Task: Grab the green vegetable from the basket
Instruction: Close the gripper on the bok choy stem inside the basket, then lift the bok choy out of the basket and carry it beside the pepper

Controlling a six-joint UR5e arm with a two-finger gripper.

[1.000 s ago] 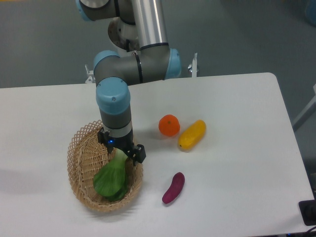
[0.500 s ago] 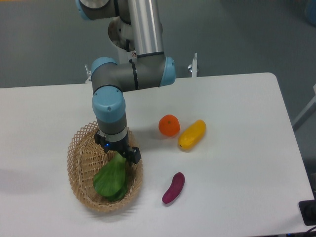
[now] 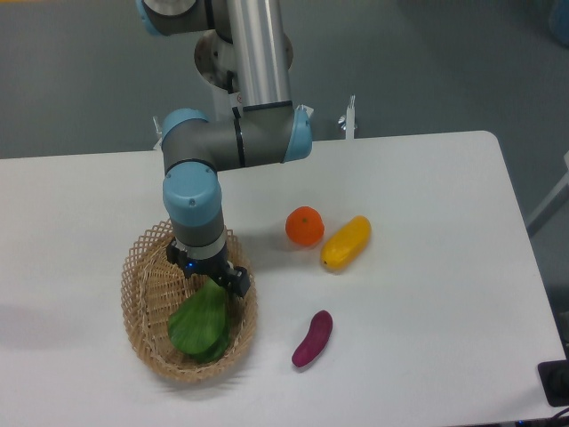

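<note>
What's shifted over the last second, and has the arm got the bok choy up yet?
The gripper moved down and slightly left over the basket, its wrist moving with it. It sits at the stalk end of the green vegetable, which has barely shifted and still lies in the basket. The orange, the yellow fruit and the purple piece stayed put.

Single fixed camera, mounted high in front of the table (image 3: pixel 427 178), looking down at a steep angle toward the arm's base at the far edge. Mid-range: near and left edges run out of frame, the far and right edges and their corner show. The arm (image 3: pixel 258 53) enters from top centre, upper links cropped. The basket (image 3: pixel 142 294) sits lower left, well inside the frame. Grey floor beyond the table. No second view; depth is probably foreshortened near the basket.
</note>
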